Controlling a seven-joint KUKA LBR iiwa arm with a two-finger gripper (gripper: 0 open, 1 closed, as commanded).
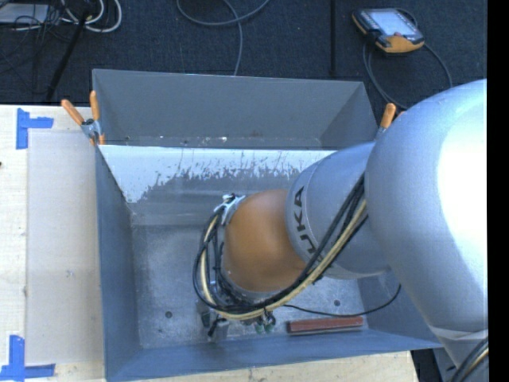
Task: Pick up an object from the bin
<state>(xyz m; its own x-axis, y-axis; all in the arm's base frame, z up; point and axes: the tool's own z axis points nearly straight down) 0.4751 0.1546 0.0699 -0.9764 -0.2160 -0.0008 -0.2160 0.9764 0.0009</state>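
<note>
How far the gripper point(215, 325) is open cannot be told. It points straight down, and only a few dark parts of it stick out from under the wrist, so whether it has hold of anything cannot be told either. Those dark parts sit low over the floor of the bin point(119, 293), close to the near wall and a little left of the middle.

Right above the gripper is the round orange cover point(258, 245) on the wrist, which hides most of what lies beneath it. A bundle of black and yellowish cables point(205, 269) loops round the cover's left side and runs down to the gripper; more of it passes under the cover and back up along the arm.

Just beside the gripper, toward the view's right, a flat reddish-brown bar point(324, 324) lies on the floor. It is long and thin and runs parallel to the near wall, close to it. Its left end is near the lowest cables, and it cannot be told whether the two touch.

The grey arm point(429, 213) comes in over the bin's right wall and covers the right part of the floor. The bare floor to the left is scuffed, and the far sloping wall is scratched.
</note>
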